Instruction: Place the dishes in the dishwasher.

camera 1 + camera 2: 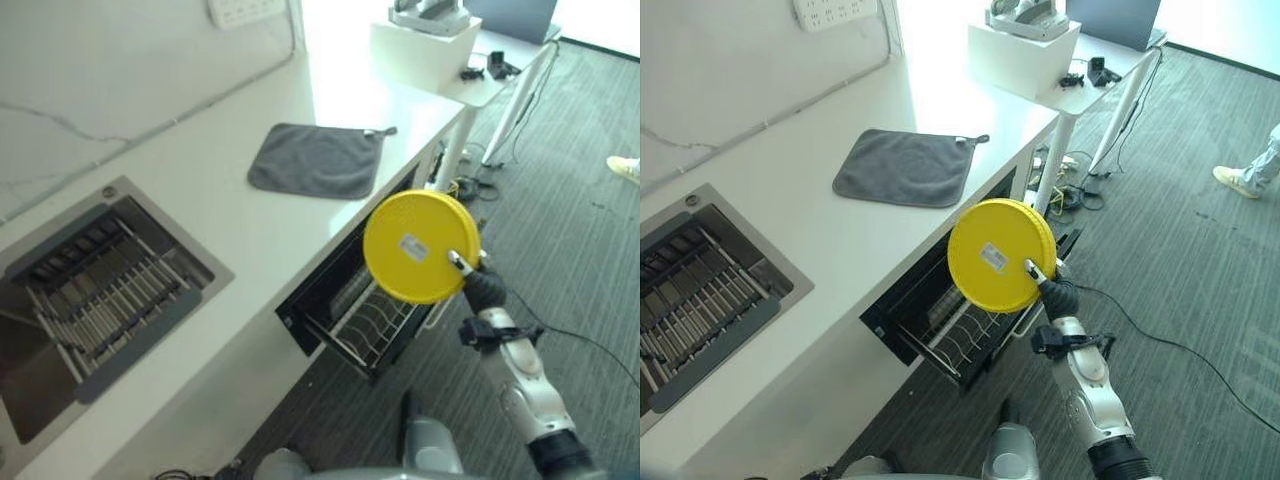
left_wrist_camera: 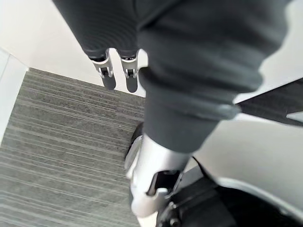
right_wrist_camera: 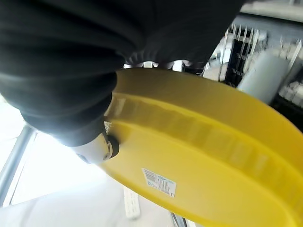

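A yellow plate (image 1: 420,245) stands on edge in the air, its underside and a small sticker facing me. My right hand (image 1: 480,285) is shut on the plate's lower right rim, and the thumb (image 3: 97,146) presses on the underside. The plate hangs just above the open dishwasher's pulled-out wire rack (image 1: 365,325), which sticks out from under the white counter (image 1: 250,250). My left hand (image 2: 118,71) hangs over the grey carpet with relaxed fingers, holding nothing.
A grey cloth (image 1: 318,160) lies flat on the counter behind the dishwasher. At the left is a sunken sink (image 1: 100,290) with a drying rack in it. A white box (image 1: 425,45) and a side table stand at the back. A person's shoe (image 1: 625,168) is on the carpet at the right.
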